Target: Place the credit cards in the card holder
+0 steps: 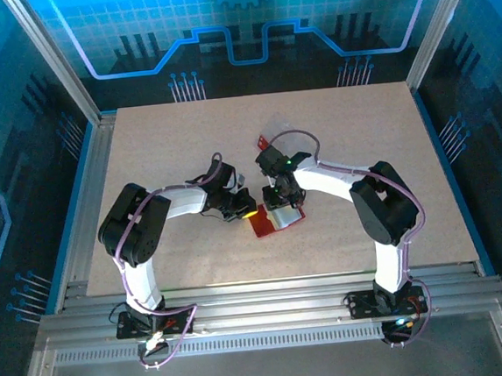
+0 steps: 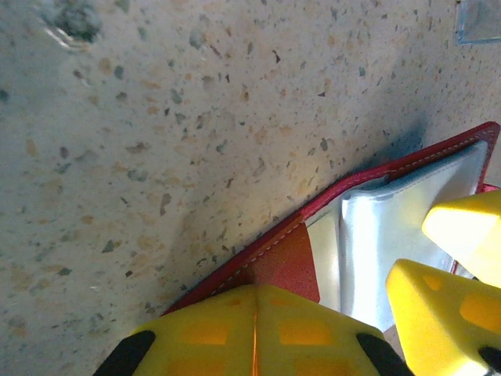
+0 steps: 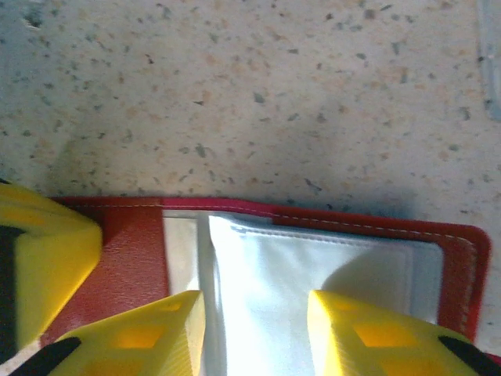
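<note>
The card holder (image 1: 276, 219) lies open at mid-desk (image 1: 186, 150). Left pincer (image 2: 254, 337) is closed tight, tips on its red flap (image 2: 286, 262), apparently steadying it. Right pincer (image 3: 257, 321) stands part-open over the glossy pocket (image 3: 313, 262), empty. A red card (image 1: 263, 140) lies apart, farther back. Judged: holder readied; next, fetch that card and align it with the pocket mouth.

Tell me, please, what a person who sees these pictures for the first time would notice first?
The open red card holder near the middle of the table draws the eye first, with both arms bent in over it. In the left wrist view, the left gripper is shut on its red edge. In the right wrist view, the right gripper stands open above the shiny clear pocket.
</note>
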`<state>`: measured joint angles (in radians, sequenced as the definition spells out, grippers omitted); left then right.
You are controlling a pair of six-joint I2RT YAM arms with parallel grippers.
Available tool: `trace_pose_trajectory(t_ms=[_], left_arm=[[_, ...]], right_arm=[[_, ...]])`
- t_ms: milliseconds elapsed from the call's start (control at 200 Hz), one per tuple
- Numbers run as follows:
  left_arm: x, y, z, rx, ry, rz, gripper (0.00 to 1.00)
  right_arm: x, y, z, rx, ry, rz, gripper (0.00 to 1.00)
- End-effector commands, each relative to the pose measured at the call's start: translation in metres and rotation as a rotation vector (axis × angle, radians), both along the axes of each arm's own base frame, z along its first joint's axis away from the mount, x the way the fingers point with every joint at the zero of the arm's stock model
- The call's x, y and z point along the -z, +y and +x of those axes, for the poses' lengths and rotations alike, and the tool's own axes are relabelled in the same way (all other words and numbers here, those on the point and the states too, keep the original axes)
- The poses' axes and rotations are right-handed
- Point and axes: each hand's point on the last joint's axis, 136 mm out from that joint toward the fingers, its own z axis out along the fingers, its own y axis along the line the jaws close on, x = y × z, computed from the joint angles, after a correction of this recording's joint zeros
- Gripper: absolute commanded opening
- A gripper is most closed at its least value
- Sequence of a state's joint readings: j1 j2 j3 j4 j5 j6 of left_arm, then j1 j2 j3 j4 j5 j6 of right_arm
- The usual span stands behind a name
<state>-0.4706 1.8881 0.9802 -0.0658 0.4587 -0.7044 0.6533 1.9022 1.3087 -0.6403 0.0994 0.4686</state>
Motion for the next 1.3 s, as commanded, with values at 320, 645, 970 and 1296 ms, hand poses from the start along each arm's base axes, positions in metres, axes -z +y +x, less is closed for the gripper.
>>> trace_pose_trajectory(t_ms=[320, 645, 970, 1296], left_arm=[[0.036, 0.013, -0.017, 0.005, 0.075, 0.096, 0.09], [0.037, 0.013, -0.018, 0.006, 0.076, 0.099, 0.09], [0.045, 0.012, -0.019, 0.008, 0.092, 0.104, 0.09], [0.049, 0.010, -0.021, 0.014, 0.101, 0.106, 0.09]], right_arm=[[0.024, -0.028, -0.005, 0.007, 0.028, -0.132, 0.52], [0.043, -0.026, -0.014, 0.017, 0.081, -0.102, 0.50], [0.024, -0.020, -0.017, 0.009, 0.045, -0.066, 0.33], [-0.002, 0.014, -0.020, -0.042, 0.054, 0.124, 0.25]])
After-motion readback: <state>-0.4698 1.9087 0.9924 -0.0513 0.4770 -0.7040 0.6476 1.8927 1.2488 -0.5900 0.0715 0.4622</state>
